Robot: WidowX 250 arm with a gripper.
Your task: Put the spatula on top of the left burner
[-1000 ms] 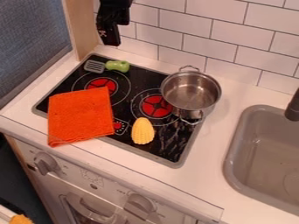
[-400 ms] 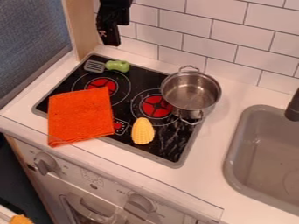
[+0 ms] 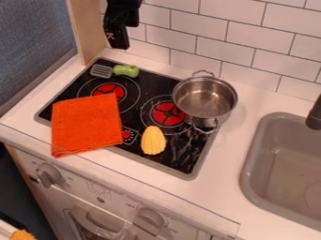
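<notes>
At the far left is a blue-grey, fabric-like surface [image 3: 34, 42], then one upright strip of pale wood [image 3: 90, 30]. One small orange-yellow thing [image 3: 22, 235], too cut off to name, sits at the lower left corner. The white counter [image 3: 235, 187] holds one black glossy hob [image 3: 179, 154] with a grey rim and two red-centred burners; below, the toy stove's white front [image 3: 119, 199] bears two grey knobs [image 3: 150, 218]. One bright orange cloth [image 3: 86, 123] lies over the hob's front left edge, partly covering the left burner [image 3: 113, 86]. Behind that burner, near its outer ring, lies the one spatula [image 3: 102, 71]: slotted grey blade to the left, short, bulbous green handle to the right. Above the hob's back edge hangs the one black gripper [image 3: 118, 44]; whether it is open or closed, I cannot tell. Next is one yellow toy corn cob [image 3: 153, 140], in front of the right burner [image 3: 164, 114], then one shiny metal pot [image 3: 205, 99] with two handles, partly over that burner. White rectangular tiles [image 3: 229, 44] line the wall. At the right are one grey sink [image 3: 251, 161] and one black tap [image 3: 315, 115].
</notes>
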